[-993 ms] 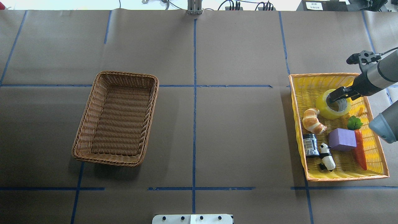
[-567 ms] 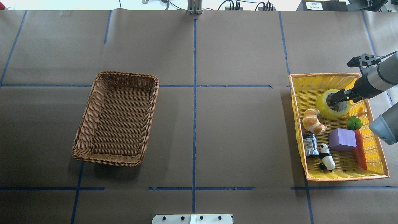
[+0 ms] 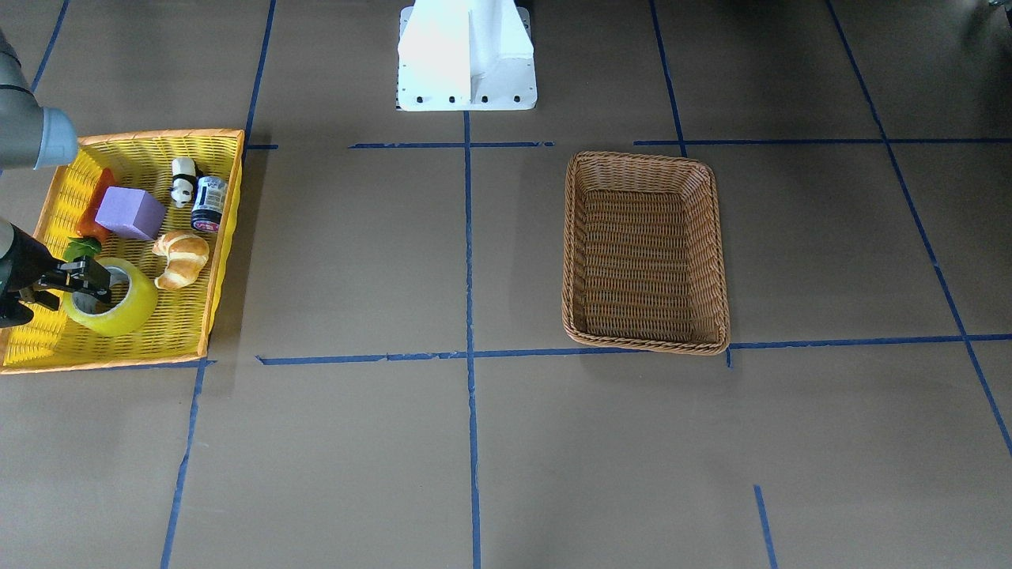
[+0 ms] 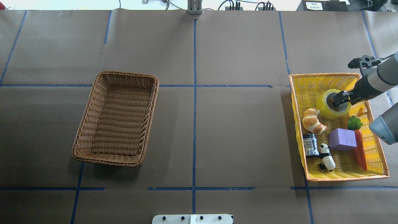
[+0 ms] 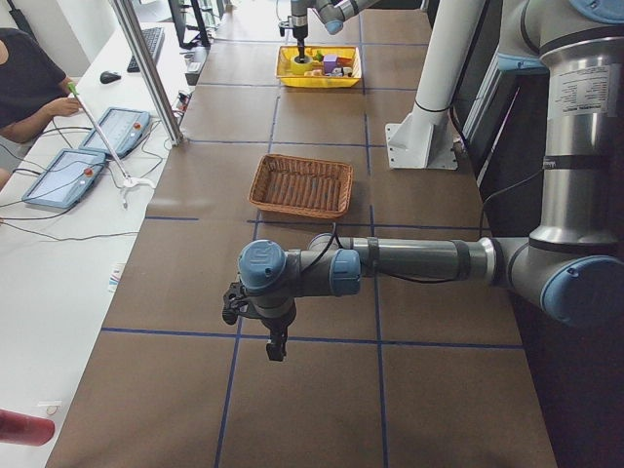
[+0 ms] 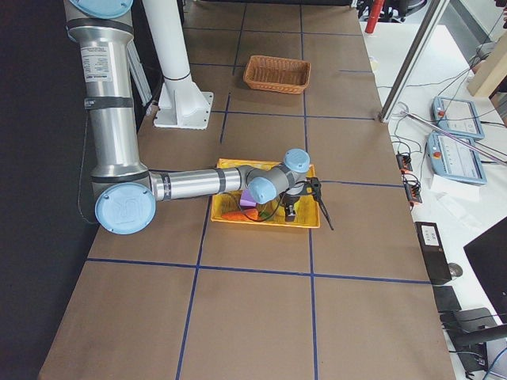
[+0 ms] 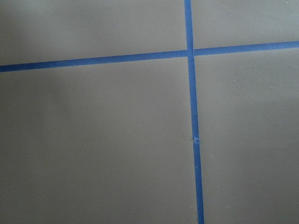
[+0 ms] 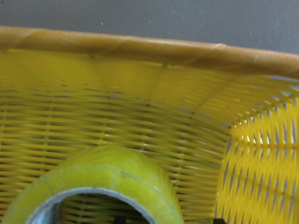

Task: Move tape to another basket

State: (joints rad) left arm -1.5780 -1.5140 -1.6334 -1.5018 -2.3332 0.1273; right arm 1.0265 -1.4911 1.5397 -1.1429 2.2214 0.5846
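The tape (image 4: 325, 107), a wide yellow roll with a grey core, lies flat at the far end of the yellow basket (image 4: 323, 75). My right gripper (image 4: 339, 100) is open, down at the roll, one finger inside the core and one outside its wall. The right wrist view shows the tape (image 8: 117, 177) close below, with two dark fingertips apart at the bottom edge. The brown wicker basket (image 4: 124, 73) stands empty on the left half of the table. My left gripper (image 5: 276, 341) shows only in the exterior left view, over bare paper; I cannot tell if it is open.
The yellow basket also holds a croissant (image 4: 313, 120), a purple block (image 4: 342, 139), a carrot (image 4: 360, 149), a panda figure (image 4: 327, 156) and a dark jar (image 4: 310, 145). The white robot base (image 3: 466, 55) stands at the table's near edge.
My right gripper has come down and drawn back a little, so its fingers now sit lower at the tape's core. The tape and baskets have not moved.
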